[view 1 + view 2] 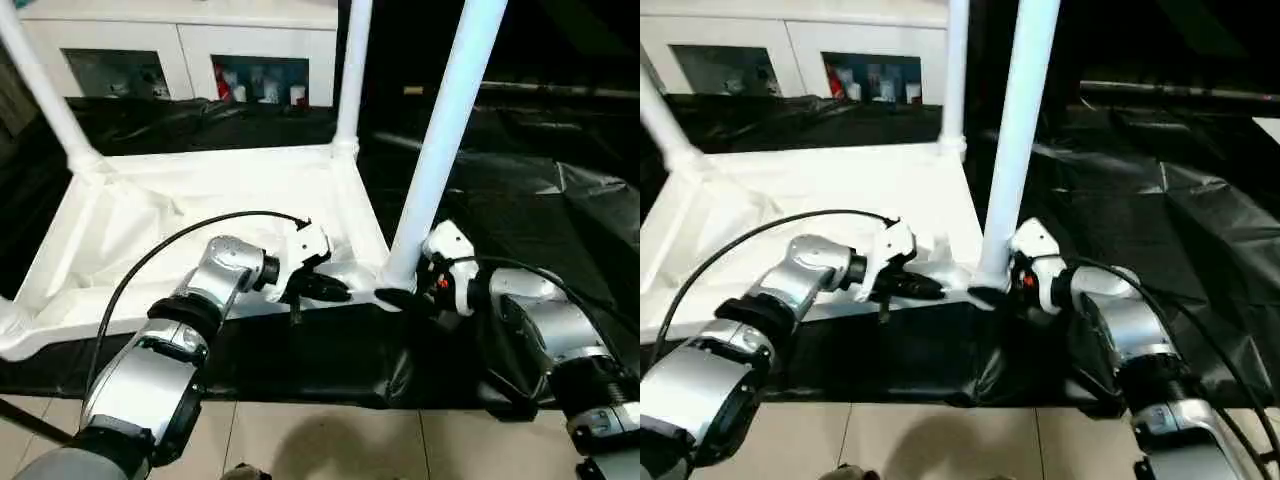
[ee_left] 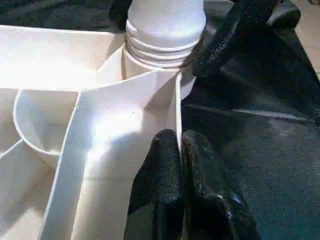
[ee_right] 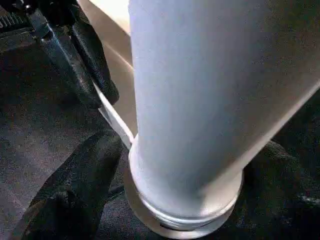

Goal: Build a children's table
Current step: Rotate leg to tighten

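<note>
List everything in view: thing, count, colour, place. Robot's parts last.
tabletop: one, white, upside down on the black sheet.
legs: three, white, upright in corner sockets: far left, far right, near right.
black sheet: one, covering the floor under the table.
cabinet: one, white with glass fronts, behind the table.
tiled floor: pale, nearest the robot.
left gripper: black fingers pinching the tabletop's near rim.
right gripper: black fingers around the near right leg's base.
</note>
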Motion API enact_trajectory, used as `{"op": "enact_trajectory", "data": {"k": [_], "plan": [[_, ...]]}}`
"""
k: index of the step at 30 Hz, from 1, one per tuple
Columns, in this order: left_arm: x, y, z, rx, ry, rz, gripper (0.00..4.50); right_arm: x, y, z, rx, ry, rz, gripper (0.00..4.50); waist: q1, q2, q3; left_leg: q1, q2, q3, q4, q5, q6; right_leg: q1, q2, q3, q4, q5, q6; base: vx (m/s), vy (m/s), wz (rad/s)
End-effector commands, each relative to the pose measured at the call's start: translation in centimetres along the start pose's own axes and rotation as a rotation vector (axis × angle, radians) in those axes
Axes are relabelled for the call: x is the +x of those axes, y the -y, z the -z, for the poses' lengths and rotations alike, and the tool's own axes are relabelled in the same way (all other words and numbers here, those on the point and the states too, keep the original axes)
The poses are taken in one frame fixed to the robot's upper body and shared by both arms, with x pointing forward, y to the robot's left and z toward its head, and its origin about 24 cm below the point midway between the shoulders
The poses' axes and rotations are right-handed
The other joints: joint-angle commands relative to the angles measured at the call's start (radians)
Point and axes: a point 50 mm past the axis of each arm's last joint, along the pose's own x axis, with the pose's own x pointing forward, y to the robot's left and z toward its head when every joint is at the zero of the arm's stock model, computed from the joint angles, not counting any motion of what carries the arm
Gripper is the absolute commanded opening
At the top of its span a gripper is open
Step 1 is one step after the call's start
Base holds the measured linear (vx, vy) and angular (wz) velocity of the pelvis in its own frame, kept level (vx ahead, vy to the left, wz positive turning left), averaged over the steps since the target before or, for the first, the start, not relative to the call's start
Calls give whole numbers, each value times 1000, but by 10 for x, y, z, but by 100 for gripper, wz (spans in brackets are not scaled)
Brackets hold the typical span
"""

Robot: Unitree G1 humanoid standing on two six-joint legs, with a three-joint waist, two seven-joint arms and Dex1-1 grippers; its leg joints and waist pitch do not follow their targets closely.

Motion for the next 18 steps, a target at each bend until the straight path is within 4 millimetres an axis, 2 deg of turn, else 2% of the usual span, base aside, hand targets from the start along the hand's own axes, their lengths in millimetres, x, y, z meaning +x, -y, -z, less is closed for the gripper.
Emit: {"op": "enact_trajectory", "data": {"k": [1, 4, 6, 9, 15, 18], "plan": [[2, 1, -5, 18, 24, 21, 0, 5, -6, 1, 7, -3, -38, 375, 1, -11, -65, 26, 45, -19, -68, -275, 49, 43, -61, 39, -74, -257, -252, 0, 0, 0], [1, 1, -4, 17, 26, 25, 0, 6, -6, -2, 24, 20, -46, 375, 4, -10, -66, 24, 45, -19, -69, -260, 49, 45, -60, 38, -71, -240, -250, 0, 0, 0], [1, 2, -4, 15, 28, 30, 0, 7, -8, -3, 25, 21, -59, 348, 4, -11, -67, 24, 45, -19, -67, -249, 53, 45, -60, 38, -69, -220, -253, 0, 0, 0], [1, 2, -3, 12, 28, 31, 0, 7, -9, -1, 34, 18, -64, 335, 5, -12, -68, 23, 44, -18, -66, -233, 60, 46, -59, 38, -66, -196, -260, 0, 0, 0], [2, 3, -1, 7, 26, 32, 0, 8, -9, 4, 50, 8, -40, 282, 6, -12, -66, 25, 45, -19, -68, -253, 53, 44, -60, 38, -71, -240, -249, 0, 0, 0], [4, 2, 0, -9, 29, -9, 0, 13, -3, 11, 88, 14, 93, 275, 3, -13, -64, 25, 44, -19, -70, -267, 43, 42, -61, 38, -74, -266, -242, 0, 0, 0]]}}
